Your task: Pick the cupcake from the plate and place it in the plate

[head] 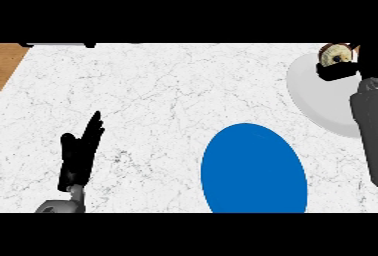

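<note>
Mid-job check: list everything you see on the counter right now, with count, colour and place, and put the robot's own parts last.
Counter: one, white marbled, fills the view.
Wood surface: one strip, brown, far left edge.
Blue plate: one, blue, lower centre-right, nothing on it.
White plate: one, white-grey, upper right, partly hidden by the right arm.
Cupcake: one, tan with dark centre, top right, at the white plate's far edge.
Left hand: black, fingers straight, resting at lower left.
Right hand: black, at the cupcake; grip unclear.
</note>
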Motion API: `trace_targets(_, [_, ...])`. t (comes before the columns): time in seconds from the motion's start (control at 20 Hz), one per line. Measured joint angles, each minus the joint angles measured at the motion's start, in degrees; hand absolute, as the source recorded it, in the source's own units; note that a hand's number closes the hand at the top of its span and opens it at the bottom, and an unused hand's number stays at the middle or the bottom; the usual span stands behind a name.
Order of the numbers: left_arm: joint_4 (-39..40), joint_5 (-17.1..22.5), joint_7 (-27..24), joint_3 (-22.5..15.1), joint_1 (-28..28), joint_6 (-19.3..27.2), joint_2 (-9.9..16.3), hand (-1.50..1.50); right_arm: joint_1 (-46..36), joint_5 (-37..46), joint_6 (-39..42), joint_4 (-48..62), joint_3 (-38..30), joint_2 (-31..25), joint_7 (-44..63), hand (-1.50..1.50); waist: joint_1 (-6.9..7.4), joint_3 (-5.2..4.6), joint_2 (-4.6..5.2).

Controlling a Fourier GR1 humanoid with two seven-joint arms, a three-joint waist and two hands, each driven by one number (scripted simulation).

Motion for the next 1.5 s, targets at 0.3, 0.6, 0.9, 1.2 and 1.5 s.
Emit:
trace_targets(0.3, [-1.7, -0.5, 1.4, 0.0, -0.1, -0.4, 0.0, 0.0, -3.4, -0.6, -3.8, 15.0, -3.5, -3.9, -6.9, 1.5, 0.4, 0.03, 0.14])
trace_targets(0.6, [-0.7, -1.3, 1.2, -0.6, -1.2, -0.5, -0.9, 0.0, -6.6, -1.2, -2.1, 28.7, -5.6, -7.8, -12.0, 1.5, 1.13, 0.07, 0.54])
trace_targets(0.9, [-1.3, -1.1, 1.3, -0.7, -1.2, -0.8, -1.3, 0.0, -8.0, -2.2, 4.9, 38.3, -6.6, -10.2, -15.6, -1.5, 1.64, 0.13, 0.72])
trace_targets(1.2, [-0.3, -1.1, 1.1, -0.2, -2.2, -1.4, -0.9, 0.0, -8.3, -2.7, 10.9, 44.1, -7.0, -12.5, -21.7, -1.5, 1.88, 0.18, 0.92])
trace_targets(1.5, [-1.1, -0.9, 2.1, -0.1, -1.4, -1.4, -1.2, 0.0, -8.0, -10.0, 12.1, 43.3, -13.4, -12.5, -33.3, -1.5, 1.15, 0.23, 0.59])
